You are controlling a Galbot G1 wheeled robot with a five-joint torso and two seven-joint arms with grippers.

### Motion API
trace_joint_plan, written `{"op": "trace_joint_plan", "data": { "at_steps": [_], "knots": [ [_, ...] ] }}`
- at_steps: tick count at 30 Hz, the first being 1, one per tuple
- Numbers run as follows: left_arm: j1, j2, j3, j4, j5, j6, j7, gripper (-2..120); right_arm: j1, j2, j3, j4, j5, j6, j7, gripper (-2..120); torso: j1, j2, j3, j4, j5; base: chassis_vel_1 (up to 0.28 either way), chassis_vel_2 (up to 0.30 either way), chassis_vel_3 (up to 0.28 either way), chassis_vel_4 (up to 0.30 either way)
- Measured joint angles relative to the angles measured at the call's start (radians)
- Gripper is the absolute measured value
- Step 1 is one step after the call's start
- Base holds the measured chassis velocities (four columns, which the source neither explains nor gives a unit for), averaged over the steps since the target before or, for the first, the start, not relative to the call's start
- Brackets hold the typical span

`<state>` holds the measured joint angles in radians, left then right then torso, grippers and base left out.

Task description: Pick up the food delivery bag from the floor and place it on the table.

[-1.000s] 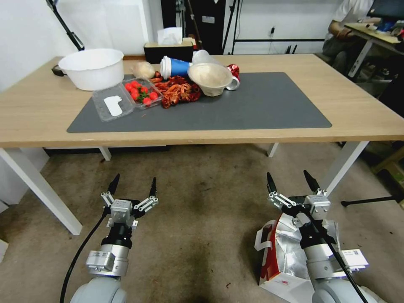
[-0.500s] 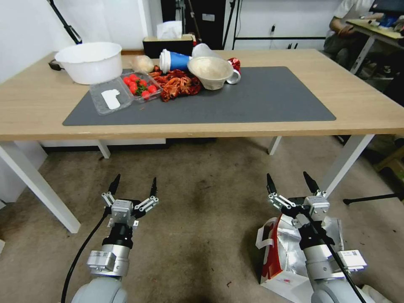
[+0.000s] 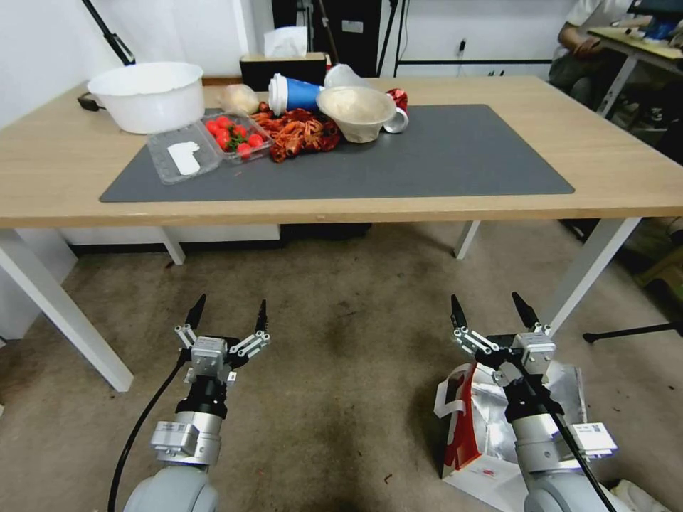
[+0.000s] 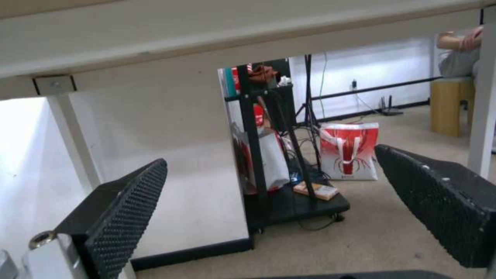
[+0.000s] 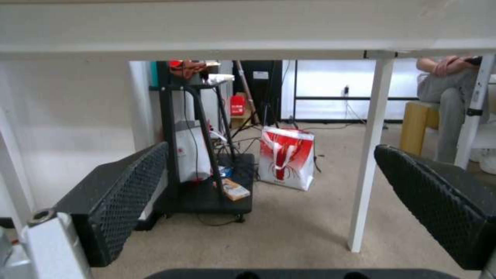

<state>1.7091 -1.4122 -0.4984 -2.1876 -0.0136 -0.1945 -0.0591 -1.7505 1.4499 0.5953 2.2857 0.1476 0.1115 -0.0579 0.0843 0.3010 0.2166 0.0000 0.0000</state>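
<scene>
The right gripper [image 3: 492, 314] hangs low over the floor [image 3: 341, 370] with its two black fingers spread wide and nothing between them, the tips pointing toward the table [image 3: 626, 178]. Directly beneath that arm, just behind the spread fingers, sits the food delivery bag [image 3: 473, 427] on the carpet. Its mouth is open so the silver foil lining shows, a red side panel faces the middle of the room, and a white strap handle loops out at the far left corner. The wrist partly covers the bag from above, and I cannot tell whether any part of the arm touches it; the fingertips themselves reach past the bag's far edge and are clear of it.

The left gripper [image 3: 228, 316] is held at the same height well to the other side, also spread wide and empty, over bare stained carpet.

Ahead of both grippers stands the table, its front edge above and beyond the fingertips. A dark grey mat [image 3: 441, 156] covers its middle. At the far left end of the mat lies a cluster: a white tub [image 3: 146, 96], an open clear box of strawberries [image 3: 235, 139], a heap of red crayfish [image 3: 299, 135], a blue cup [image 3: 292, 94] on its side, and a pale bowl [image 3: 356, 112].

From the right wrist view, looking under the tabletop, another red and white bag [image 5: 286, 157] stands far off on the carpet beside a black cart [image 5: 201, 170].
</scene>
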Motion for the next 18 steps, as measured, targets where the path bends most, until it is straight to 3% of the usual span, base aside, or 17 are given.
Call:
{"op": "trace_joint_plan", "data": {
  "at_steps": [18],
  "knots": [
    [-0.001, -0.003, -0.004, 0.006, -0.004, 0.001, 0.0, 100, 0.002, -0.004, 0.004, -0.018, 0.006, 0.006, 0.001, 100, -0.019, -0.071, -0.051, 0.0, 0.0, 0.0, 0.0, 0.0, 0.0]
  ]
}}
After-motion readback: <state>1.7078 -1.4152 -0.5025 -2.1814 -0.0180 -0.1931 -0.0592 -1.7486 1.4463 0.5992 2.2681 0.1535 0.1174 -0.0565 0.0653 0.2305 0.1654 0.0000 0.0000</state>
